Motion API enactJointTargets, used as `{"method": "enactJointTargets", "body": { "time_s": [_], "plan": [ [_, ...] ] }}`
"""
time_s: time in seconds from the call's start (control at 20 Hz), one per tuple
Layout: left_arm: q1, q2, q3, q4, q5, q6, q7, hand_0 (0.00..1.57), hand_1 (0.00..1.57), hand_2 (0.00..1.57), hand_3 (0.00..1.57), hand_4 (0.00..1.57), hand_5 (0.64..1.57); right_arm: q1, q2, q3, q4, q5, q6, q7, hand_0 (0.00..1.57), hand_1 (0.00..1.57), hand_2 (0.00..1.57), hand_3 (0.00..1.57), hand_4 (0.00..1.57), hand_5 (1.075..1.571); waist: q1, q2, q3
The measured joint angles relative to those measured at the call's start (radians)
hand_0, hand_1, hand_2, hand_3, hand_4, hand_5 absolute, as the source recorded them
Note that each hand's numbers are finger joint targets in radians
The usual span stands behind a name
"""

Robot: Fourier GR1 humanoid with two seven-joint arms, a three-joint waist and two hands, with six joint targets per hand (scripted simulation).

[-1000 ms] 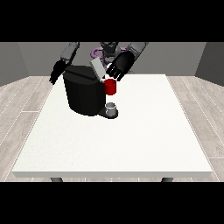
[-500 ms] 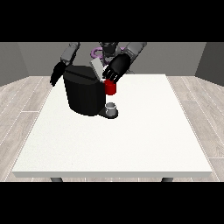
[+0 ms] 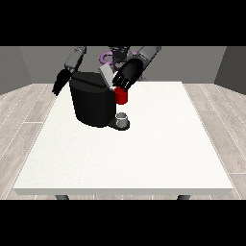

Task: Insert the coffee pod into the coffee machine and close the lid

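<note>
The black coffee machine (image 3: 93, 103) stands on the white table (image 3: 144, 153) towards its far left. Its grey lid (image 3: 104, 74) is raised and tilted. The hand at the view's right (image 3: 128, 74) hovers over the machine's top front edge, right beside the lid and just above a red thing at the machine (image 3: 121, 96). The hand at the view's left (image 3: 61, 82) hangs behind the machine's left side with relaxed fingers, holding nothing. A small grey thing (image 3: 123, 118) sits on the machine's base, under the red thing. I see no pod plainly anywhere.
The table's near edge (image 3: 125, 191) runs across the bottom, with wooden floor on both sides. The robot's torso (image 3: 115, 55) stands behind the machine.
The hand at the view's right has moved slightly left and down, closer to the lid and the machine's top. The other hand has barely shifted.
</note>
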State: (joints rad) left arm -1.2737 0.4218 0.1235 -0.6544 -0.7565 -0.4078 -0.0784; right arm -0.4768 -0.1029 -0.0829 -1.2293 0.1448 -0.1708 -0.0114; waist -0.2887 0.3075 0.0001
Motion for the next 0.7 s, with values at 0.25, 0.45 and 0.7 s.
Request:
{"method": "enactJointTargets", "body": {
  "time_s": [0.25,0.45,0.7],
  "plan": [
    [-0.002,0.021,0.004,0.004,-0.009,0.025,-0.031,1.27,1.27,1.27,1.18,0.17,1.571,0.006,0.013,0.009,-0.013,0.003,-0.008,-0.006,0.0,0.0,0.0,0.0,0.0,1.571,-0.009,0.007,0.0],
    [-0.003,0.027,-0.018,0.002,-0.041,0.051,-0.04,1.21,1.21,1.22,1.1,0.0,1.571,-0.001,0.013,0.008,-0.009,0.009,-0.018,-0.011,0.0,0.0,0.0,0.0,0.0,1.571,-0.01,0.017,0.0001],
    [0.004,0.059,-0.043,0.01,-0.085,0.082,-0.076,1.17,1.17,1.17,1.02,0.0,1.571,0.009,0.033,0.03,-0.029,0.023,-0.031,-0.006,0.0,0.0,0.0,0.0,0.0,1.571,-0.025,0.032,0.0002]
  ]
}}
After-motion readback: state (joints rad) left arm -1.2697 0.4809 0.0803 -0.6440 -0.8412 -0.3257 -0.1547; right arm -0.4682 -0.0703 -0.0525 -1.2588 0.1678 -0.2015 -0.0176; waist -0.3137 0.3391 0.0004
